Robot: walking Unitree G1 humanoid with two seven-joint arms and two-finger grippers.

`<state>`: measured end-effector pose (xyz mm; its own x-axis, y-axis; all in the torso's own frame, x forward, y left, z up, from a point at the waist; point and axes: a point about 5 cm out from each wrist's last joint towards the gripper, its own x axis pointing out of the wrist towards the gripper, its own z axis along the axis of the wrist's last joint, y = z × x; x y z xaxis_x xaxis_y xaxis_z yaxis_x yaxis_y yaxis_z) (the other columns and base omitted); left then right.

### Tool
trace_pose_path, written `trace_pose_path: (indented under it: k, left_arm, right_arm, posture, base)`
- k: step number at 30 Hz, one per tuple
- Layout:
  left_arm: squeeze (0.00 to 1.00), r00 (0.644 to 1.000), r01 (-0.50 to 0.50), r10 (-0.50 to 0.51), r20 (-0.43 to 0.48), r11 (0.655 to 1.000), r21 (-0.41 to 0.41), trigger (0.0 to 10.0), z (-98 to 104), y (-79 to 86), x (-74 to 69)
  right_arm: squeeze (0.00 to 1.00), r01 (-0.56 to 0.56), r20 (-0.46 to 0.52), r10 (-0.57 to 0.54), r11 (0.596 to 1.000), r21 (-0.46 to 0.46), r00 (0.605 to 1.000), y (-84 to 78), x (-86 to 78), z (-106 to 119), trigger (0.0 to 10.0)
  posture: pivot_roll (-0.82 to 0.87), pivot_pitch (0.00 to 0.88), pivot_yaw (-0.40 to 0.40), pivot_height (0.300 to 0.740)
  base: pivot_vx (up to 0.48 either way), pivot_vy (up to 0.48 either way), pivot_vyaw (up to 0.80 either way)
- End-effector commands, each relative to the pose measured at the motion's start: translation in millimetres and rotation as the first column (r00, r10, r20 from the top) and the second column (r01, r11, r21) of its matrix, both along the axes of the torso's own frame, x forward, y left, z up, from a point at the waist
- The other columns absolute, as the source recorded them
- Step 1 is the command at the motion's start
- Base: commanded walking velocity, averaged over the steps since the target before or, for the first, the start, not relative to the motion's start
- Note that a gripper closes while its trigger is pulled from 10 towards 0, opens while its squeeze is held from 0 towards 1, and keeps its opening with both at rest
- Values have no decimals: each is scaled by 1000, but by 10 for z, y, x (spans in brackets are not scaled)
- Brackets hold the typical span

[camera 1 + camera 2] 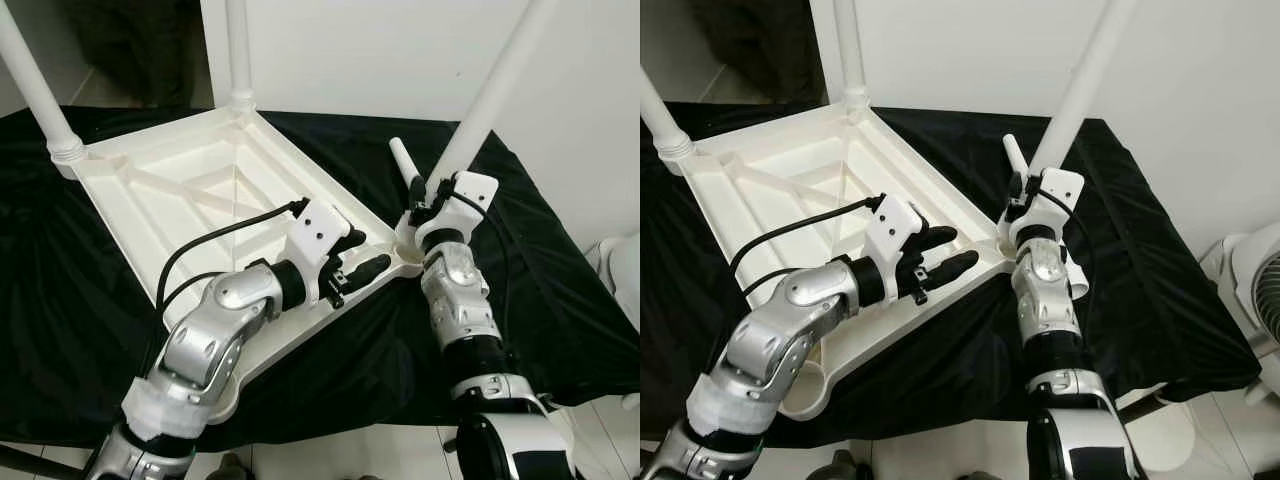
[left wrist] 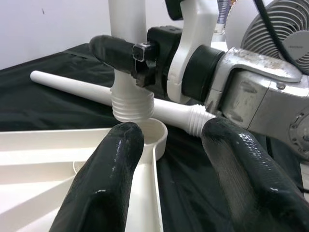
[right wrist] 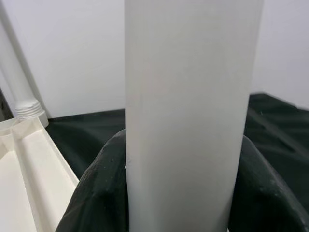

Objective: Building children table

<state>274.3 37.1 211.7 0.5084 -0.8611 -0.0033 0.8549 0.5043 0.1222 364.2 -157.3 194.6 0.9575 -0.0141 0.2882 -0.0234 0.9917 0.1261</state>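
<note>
While the right gripper (image 1: 432,197) pinches a white table leg (image 1: 490,95) over the upturned tabletop's (image 1: 190,190) corner socket (image 2: 155,131), its top cut off, the left gripper (image 1: 358,262) hovers spread beside it.

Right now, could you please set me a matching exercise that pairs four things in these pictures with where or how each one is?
Things:
1. right gripper
2. left gripper
3. loose leg
4. tabletop

States:
A. lying flat on the black cloth
B. upside down, ribbed underside facing up
C. shut around the leg standing at the corner socket
D. open, fingers hovering above the tabletop's edge near that socket

Pairs: 1-C, 2-D, 3-A, 4-B
</note>
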Motion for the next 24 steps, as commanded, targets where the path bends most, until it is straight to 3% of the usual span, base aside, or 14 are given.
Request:
trace_pose_path:
  k: [1,6,9,10,19,20,22,23,24]
  left_arm:
    - [0,999,-16,16,-39,1000,3,10000,-3,-50,52]
    - [0,998,-7,5,-56,1000,-24,10000,73,-88,94]
    - [0,1000,30,-30,-6,995,-90,10000,232,-128,127]
    - [1000,999,39,-42,-19,993,-114,10000,272,-139,142]
    - [1000,999,48,-52,-18,983,-177,10000,513,-183,247]
    - [1000,999,36,-40,-19,982,-184,10000,565,-202,275]
    - [1000,999,36,-41,-24,982,-188,10000,583,-214,281]
    - [0,998,42,-49,-31,979,-200,10000,612,-232,284]
    - [0,998,42,-49,-31,979,-200,10000,612,-232,284]
  right_arm:
    - [0,-77,26,78,996,-48,997,-46,-22,101,10000]
    - [0,-126,32,130,988,-89,991,-138,-61,138,10000]
    - [0,-160,35,167,975,-157,985,-247,-113,168,10000]
    - [0,-171,32,179,971,-168,983,-264,-130,167,10000]
    - [0,-323,-18,327,921,-217,945,-168,-288,89,10000]
    - [0,-373,-41,375,897,-238,926,-139,-337,61,10000]
    - [0,-397,-51,398,885,-244,916,-125,-356,46,10000]
    - [0,-432,-65,431,866,-253,900,-104,-383,29,10000]
    - [0,-432,-65,431,866,-253,900,-104,-383,29,10000]
  posture:
    - [76,40,-34,740]
    - [71,37,-32,740]
    - [67,29,-27,740]
    - [61,24,-22,740]
    - [50,5,-18,740]
    - [49,0,-13,740]
    - [50,0,-12,740]
    - [50,0,-10,740]
    - [50,0,-10,740]
  base:
    - [0,0,0]
    - [0,0,0]
    - [0,0,0]
    - [0,0,0]
    - [0,0,0]
    - [0,0,0]
    - [0,0,0]
    - [0,0,0]
    - [0,0,0]
